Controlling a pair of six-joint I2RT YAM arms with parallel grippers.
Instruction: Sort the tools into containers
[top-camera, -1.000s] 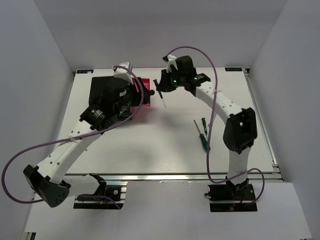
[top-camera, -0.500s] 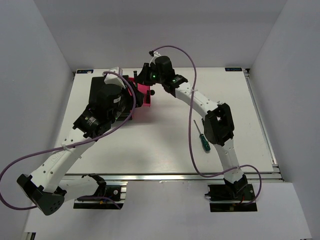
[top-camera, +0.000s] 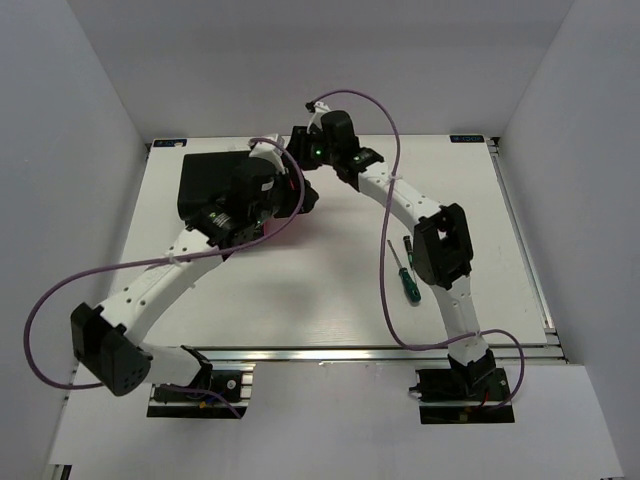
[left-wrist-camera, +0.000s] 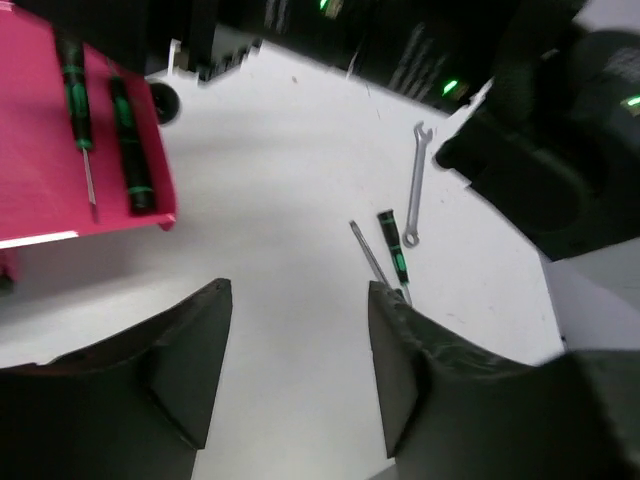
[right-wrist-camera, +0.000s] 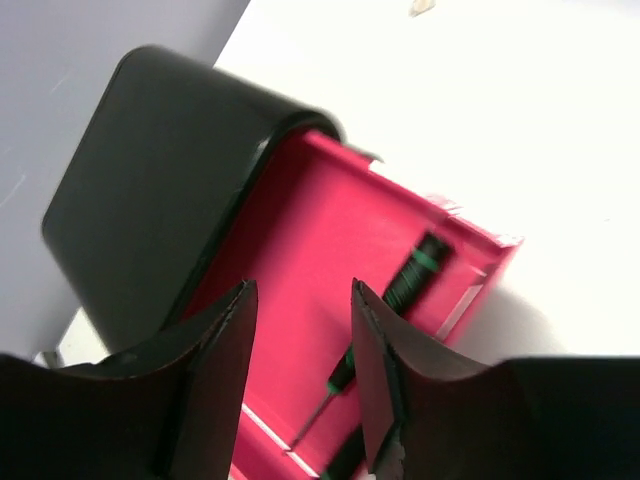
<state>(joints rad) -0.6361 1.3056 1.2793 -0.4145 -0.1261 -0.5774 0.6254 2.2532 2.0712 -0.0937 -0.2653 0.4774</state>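
Note:
The magenta drawer (left-wrist-camera: 40, 150) stands pulled out of the black cabinet (top-camera: 205, 180), round knob (left-wrist-camera: 163, 100) at its front. Two slim black-handled screwdrivers (left-wrist-camera: 130, 150) lie in it; one also shows in the right wrist view (right-wrist-camera: 412, 278). My right gripper (right-wrist-camera: 300, 300) hangs open and empty just above the drawer (right-wrist-camera: 310, 250). My left gripper (left-wrist-camera: 300, 320) is open and empty over bare table beside the drawer's front. A silver wrench (left-wrist-camera: 413, 185) and a slim black screwdriver (left-wrist-camera: 393, 245) lie on the table. The green-handled screwdriver (top-camera: 405, 278) lies right of centre.
In the top view my left arm (top-camera: 180, 265) covers most of the drawer, and my right arm (top-camera: 400, 200) arches over the table's middle. White walls close in the back and both sides. A purple cable (top-camera: 385, 250) hangs near the loose tools.
My right gripper carried a slim screwdriver left to the drawer and let it go; it is now open. My left gripper swung right, to the drawer's front.

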